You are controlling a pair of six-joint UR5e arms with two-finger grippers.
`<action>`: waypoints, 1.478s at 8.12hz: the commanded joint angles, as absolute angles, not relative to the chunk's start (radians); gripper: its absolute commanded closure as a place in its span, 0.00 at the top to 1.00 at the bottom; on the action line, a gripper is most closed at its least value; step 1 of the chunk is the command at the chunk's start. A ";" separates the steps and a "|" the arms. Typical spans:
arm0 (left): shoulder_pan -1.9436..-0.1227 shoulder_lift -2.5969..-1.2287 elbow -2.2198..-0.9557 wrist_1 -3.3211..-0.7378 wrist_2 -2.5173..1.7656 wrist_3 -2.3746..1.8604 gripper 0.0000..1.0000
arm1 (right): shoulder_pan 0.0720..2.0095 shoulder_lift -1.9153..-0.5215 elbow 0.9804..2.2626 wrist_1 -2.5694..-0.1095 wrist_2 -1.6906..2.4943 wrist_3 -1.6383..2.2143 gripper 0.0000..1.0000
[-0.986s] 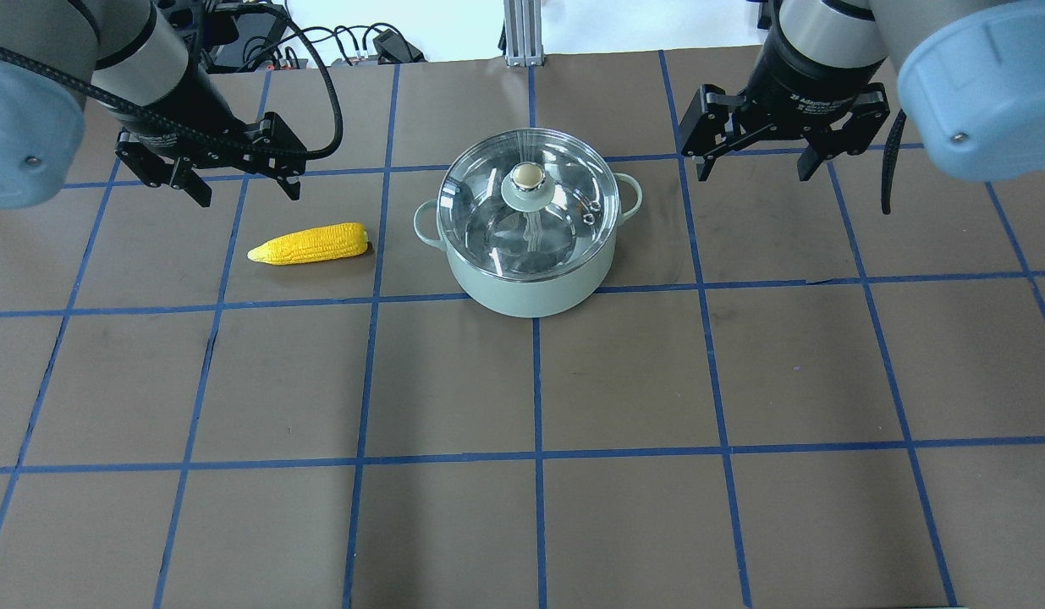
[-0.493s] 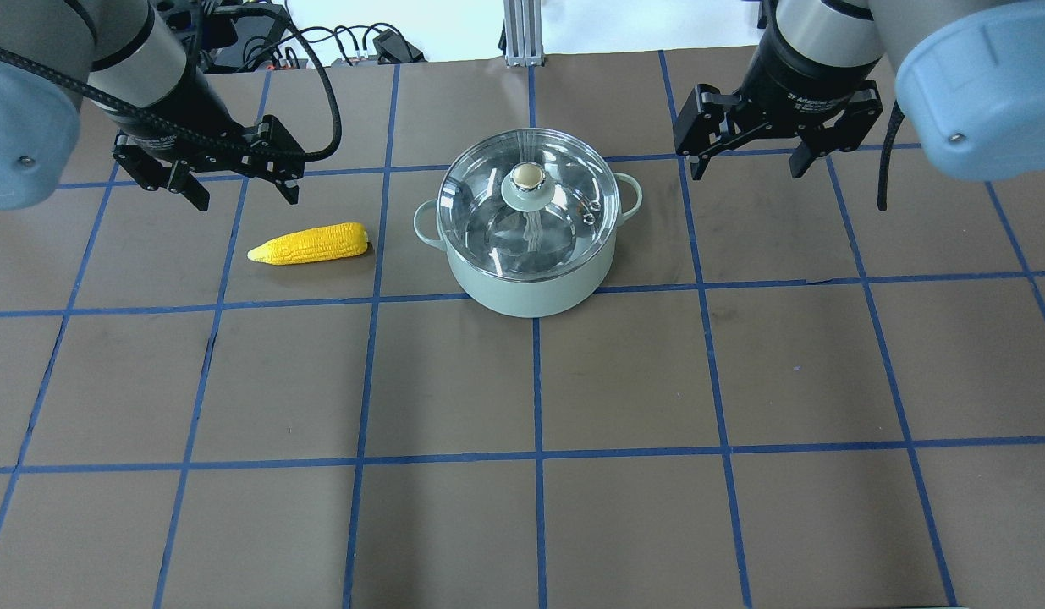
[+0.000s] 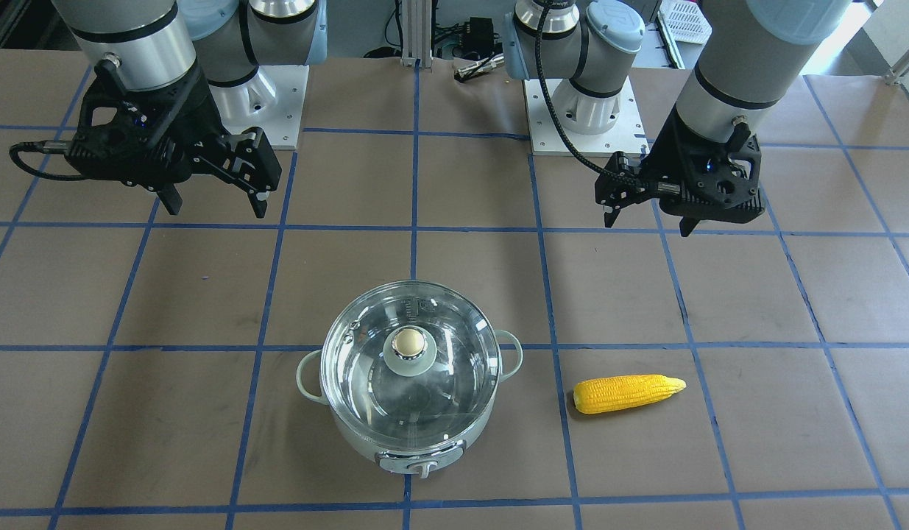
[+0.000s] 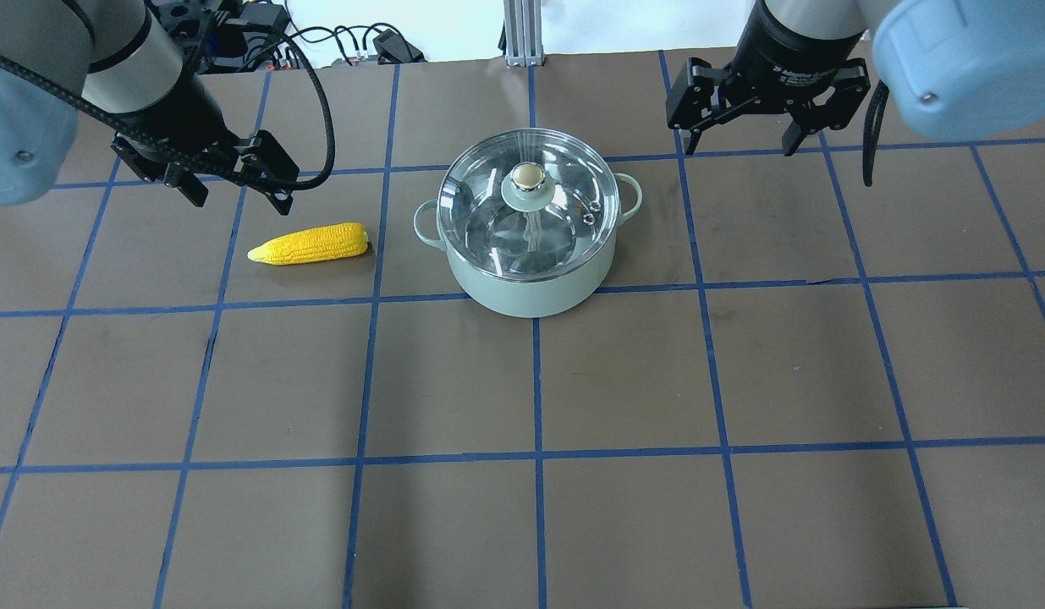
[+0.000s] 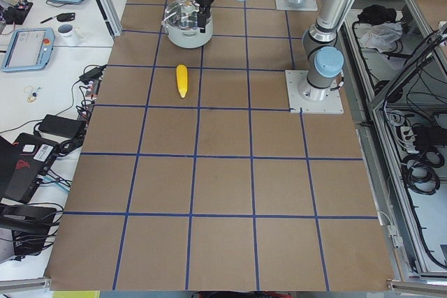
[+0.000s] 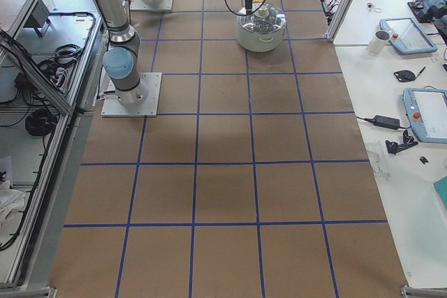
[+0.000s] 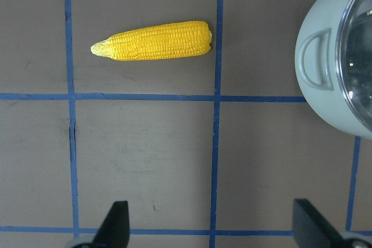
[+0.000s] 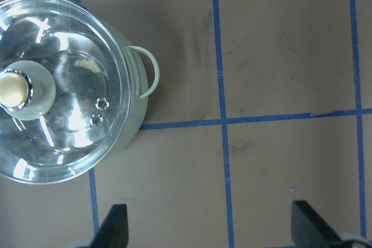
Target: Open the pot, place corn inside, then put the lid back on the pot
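Bright, even overhead light; shadows soft, short. Glare streaks on lid (image 4: 527, 203) (strongest in right wrist view). All sharp.

Print on the right hand — and nothing else legible

On the black body of the right hand (image 4: 739, 145), up and to the right of the pot (image 4: 530, 292) in the overhead view, there is small white lettering (image 4: 791, 78) in a few short rows. Only the word "Adaptive" can just be made out — the rest is too small to read. Marks on the pot's control panel (image 3: 422, 462) and on the screens (image 6: 427, 113) beyond the pot's side of the surface (image 6: 223, 172) are too small to read.
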State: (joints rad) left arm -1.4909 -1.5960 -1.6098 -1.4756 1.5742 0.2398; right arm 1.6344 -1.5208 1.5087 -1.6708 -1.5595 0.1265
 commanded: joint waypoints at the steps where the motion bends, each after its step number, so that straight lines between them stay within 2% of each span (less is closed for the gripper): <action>1: -1.428 -1.634 -1.611 -1.408 1.575 0.600 1.00 | 1.707 -1.392 1.404 -1.727 -1.562 0.257 1.00; 4: -1.390 -1.754 -1.605 -1.373 1.619 1.047 1.00 | 1.777 -1.275 1.332 -1.787 -1.551 0.424 1.00; 7: -1.388 -1.839 -1.615 -1.284 1.634 1.233 1.00 | 1.860 -1.143 1.325 -1.934 -1.560 0.587 1.00; 10: -1.388 -1.966 -1.615 -1.163 1.599 1.431 1.00 | 1.905 -1.091 1.333 -1.982 -1.560 0.627 0.97; 12: -1.388 -1.983 -1.618 -1.161 1.572 1.433 1.00 | 1.908 -1.078 1.339 -1.982 -1.560 0.617 0.97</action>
